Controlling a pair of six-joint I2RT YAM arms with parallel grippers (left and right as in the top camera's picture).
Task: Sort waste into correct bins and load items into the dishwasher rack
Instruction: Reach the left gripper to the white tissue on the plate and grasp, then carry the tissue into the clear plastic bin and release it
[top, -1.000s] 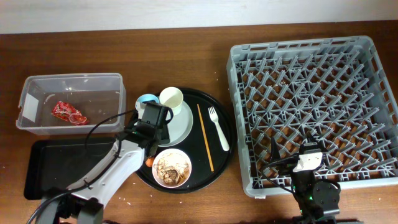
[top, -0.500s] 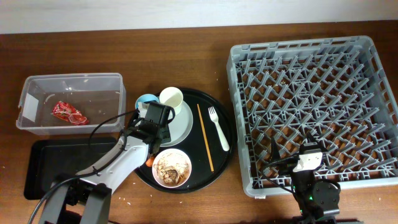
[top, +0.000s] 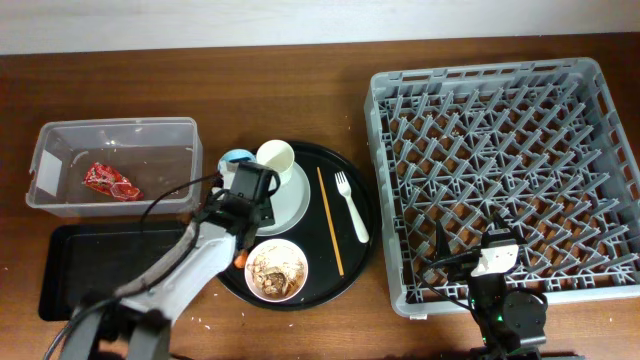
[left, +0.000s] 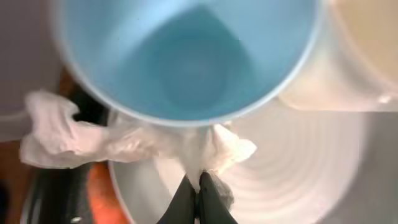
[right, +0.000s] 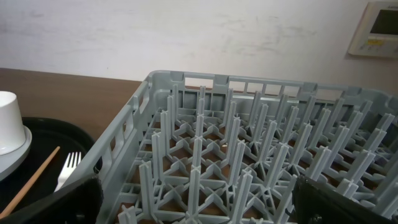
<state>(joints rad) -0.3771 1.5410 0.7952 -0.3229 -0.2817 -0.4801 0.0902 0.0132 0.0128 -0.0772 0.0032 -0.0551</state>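
In the left wrist view my left gripper is shut on a fold of crumpled white tissue. The tissue lies on the pale plate, under the rim of the light blue cup. The cream cup stands to its right and the orange carrot at lower left. From overhead, the left wrist covers the plate's left edge beside the blue cup. My right gripper stands open and empty over the near corner of the dishwasher rack.
The round black tray also carries a bowl of food scraps, a chopstick and a white fork. A clear tub holds the red wrapper. A shallow black tray lies in front of it.
My left gripper has closed its fingers onto the tissue; the arm has barely shifted. The right arm has not moved.
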